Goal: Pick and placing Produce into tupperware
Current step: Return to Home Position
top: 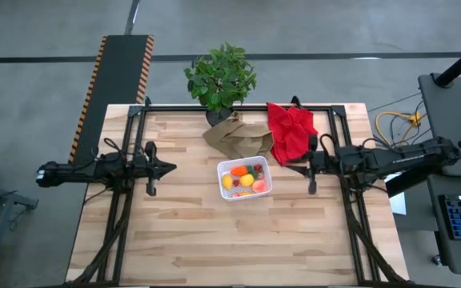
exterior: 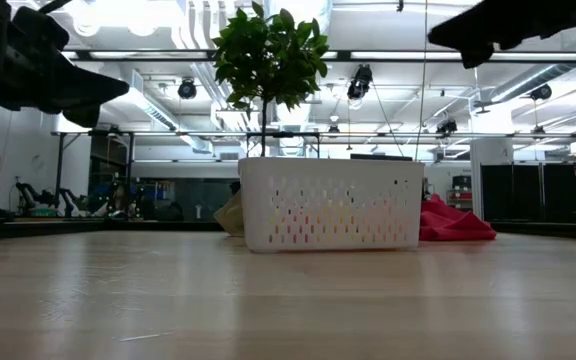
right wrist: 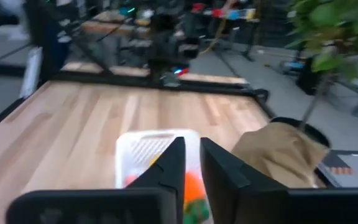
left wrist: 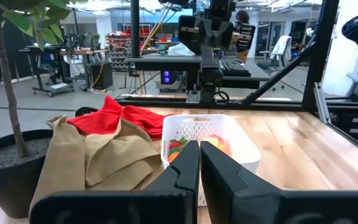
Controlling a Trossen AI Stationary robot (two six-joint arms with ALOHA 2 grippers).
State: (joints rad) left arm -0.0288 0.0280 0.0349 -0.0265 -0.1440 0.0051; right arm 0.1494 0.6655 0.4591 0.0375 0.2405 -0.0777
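Observation:
The white tupperware [top: 222, 182] stands on its base at the middle of the table; its perforated wall [exterior: 328, 215] faces the low view. The small yellow, orange, red and green produce [top: 245, 178] lies inside it, also seen as produce [left wrist: 213, 143] in the left wrist view and as produce [right wrist: 191, 186] in the right wrist view. My left gripper [top: 172, 168] hovers to the container's left, fingers shut, raised above the table [exterior: 118, 92]. My right gripper [top: 298, 166] hovers to its right, also raised [exterior: 448, 38], with a narrow gap between its fingers [right wrist: 192, 142]. Both point at the container.
A crumpled brown cloth lies just beyond the container, with a red cloth [top: 290, 130] to its right and a leafy potted plant [top: 221, 76] at the far edge. Black frame rails [top: 118, 232] run along both sides. The near half of the wooden table is bare.

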